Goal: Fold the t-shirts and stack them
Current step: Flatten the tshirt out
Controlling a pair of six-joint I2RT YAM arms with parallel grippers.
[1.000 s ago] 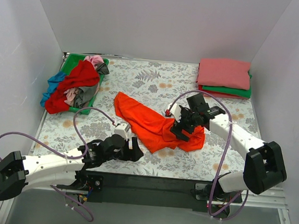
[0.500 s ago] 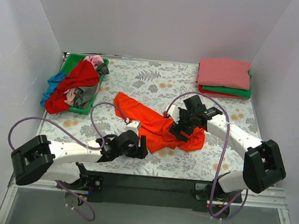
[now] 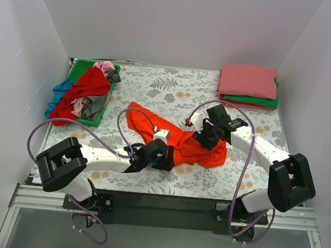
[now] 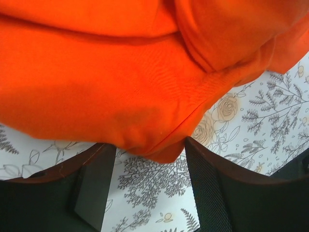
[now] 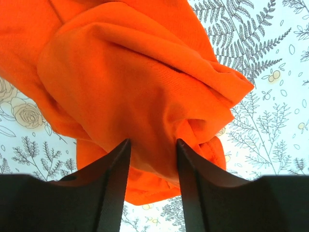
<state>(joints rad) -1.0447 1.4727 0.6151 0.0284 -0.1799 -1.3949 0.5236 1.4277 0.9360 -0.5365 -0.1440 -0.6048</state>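
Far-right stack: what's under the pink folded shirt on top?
Under the pink shirt a green shirt shows along the near edge, with a deep red shirt peeking out beneath it. Any further layers are covered.

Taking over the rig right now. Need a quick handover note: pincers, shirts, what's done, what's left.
Left pincer: open, straddling the near hem of the orange-red t-shirt, not clamped.
Right pincer: closing on a bunch of that shirt's right end.
The shirt lies crumpled mid-table on the floral cloth.
Done: folded stack in the far right corner, coral pink on top, green and red below.
Left: fold and stack the orange-red one, then the unfolded pile in the green tray at far left.
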